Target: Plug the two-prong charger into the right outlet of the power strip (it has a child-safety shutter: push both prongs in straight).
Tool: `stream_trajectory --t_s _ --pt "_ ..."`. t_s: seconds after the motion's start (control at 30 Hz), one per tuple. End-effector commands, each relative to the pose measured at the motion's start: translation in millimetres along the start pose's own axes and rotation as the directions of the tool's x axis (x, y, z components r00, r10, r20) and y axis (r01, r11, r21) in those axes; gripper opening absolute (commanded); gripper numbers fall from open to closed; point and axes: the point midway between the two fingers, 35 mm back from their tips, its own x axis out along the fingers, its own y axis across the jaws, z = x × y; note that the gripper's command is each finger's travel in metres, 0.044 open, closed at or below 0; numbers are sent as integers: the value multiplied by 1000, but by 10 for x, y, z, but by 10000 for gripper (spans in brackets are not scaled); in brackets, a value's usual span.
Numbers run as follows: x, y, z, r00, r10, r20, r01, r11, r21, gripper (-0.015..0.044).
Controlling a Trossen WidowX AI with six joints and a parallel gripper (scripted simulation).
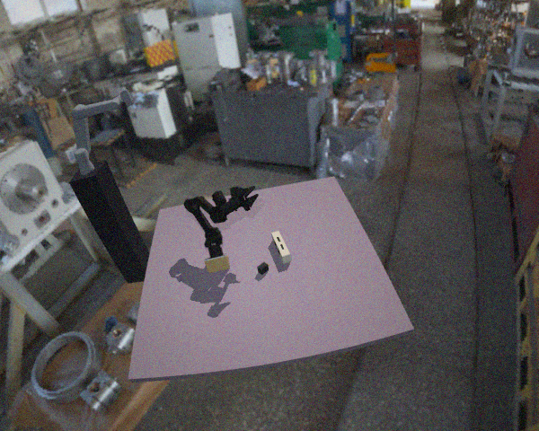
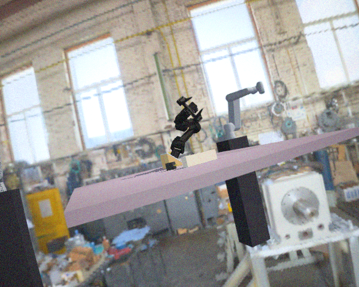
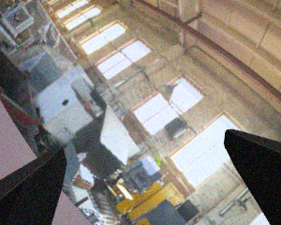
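Observation:
The charger (image 1: 262,268) (image 2: 170,165) is a small black block on the pink table (image 1: 306,315) (image 2: 127,191). Its prongs cannot be made out. The power strip (image 1: 280,248) (image 2: 200,158) is a cream bar with two dark outlets on top in the top view. It stands a short way from the charger, not touching it. My black gripper (image 1: 256,191) (image 2: 196,103) (image 3: 146,142) is open and empty. It is raised high above the table, away from the charger and the strip. The wrist view shows neither of them, only the room between the spread fingers.
A yellow-tan block (image 1: 217,264) sits at the foot of my arm, on the side of the charger. A grey arm (image 1: 81,129) (image 2: 234,111) stands on a black pedestal (image 1: 110,223) (image 2: 247,200) beside the table. My arm's shadow falls on the table.

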Motion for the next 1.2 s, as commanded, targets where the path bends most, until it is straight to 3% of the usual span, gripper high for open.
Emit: stream_trajectory --t_s 0.0,0.57,1.17 --pt "82 -76 -147 998 -6 -64 6 1000 3 440" --pt "277 -241 -961 927 34 -374 -19 999 45 440" --pt "210 -169 -1802 747 162 -645 -91 986 143 440"
